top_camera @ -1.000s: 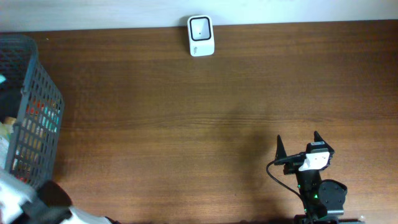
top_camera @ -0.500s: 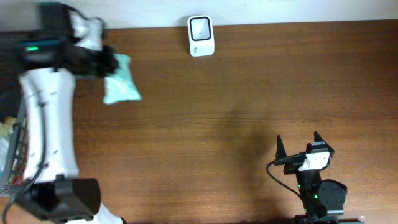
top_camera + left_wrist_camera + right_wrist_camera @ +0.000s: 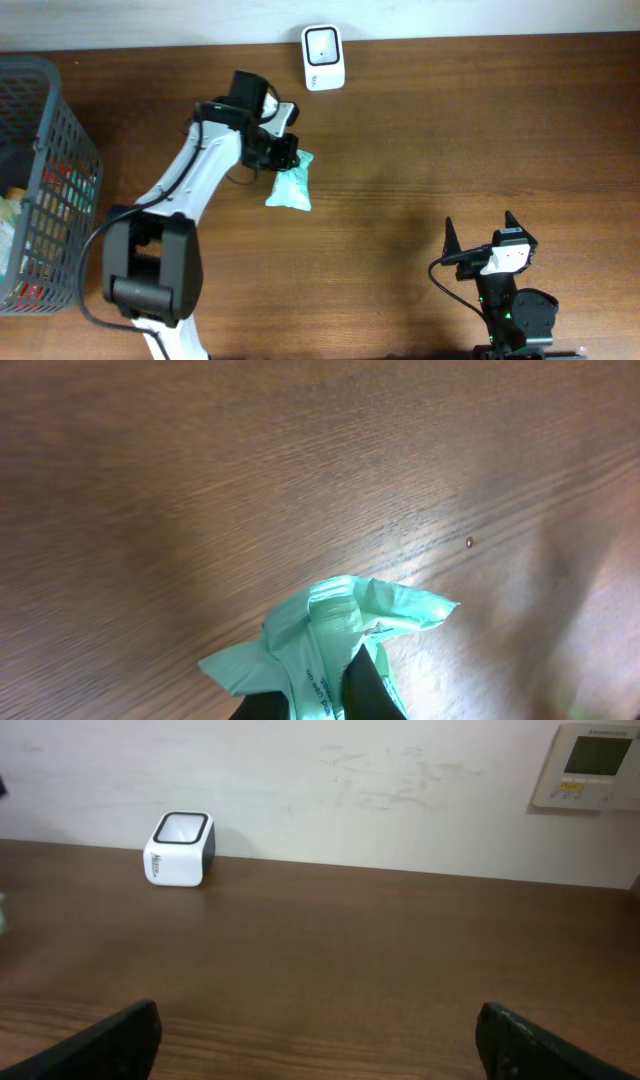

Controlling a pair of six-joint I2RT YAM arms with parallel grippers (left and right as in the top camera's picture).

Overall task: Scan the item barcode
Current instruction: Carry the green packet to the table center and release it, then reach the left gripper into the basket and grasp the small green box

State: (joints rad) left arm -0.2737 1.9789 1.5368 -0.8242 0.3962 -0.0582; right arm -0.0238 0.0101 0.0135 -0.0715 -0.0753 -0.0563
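Observation:
A mint-green soft packet (image 3: 291, 184), the item, hangs over the table's back middle with my left gripper (image 3: 284, 154) shut on its upper end. In the left wrist view the crumpled green packet (image 3: 330, 635) fills the bottom centre between my dark fingers (image 3: 362, 688); blue print shows on it, no barcode is visible. The white barcode scanner (image 3: 323, 57) stands at the back edge, up and to the right of the packet, and appears also as the scanner (image 3: 180, 849) at far left. My right gripper (image 3: 480, 233) rests near the front right, open and empty.
A grey mesh basket (image 3: 58, 160) holding several colourful items stands at the left edge. A wall thermostat (image 3: 592, 766) hangs behind the table. Bare brown wood lies between the two arms.
My left arm lifted the green packet out of the basket and swung it right and forward, from the far back left to just below the scanner. The right arm has not moved.

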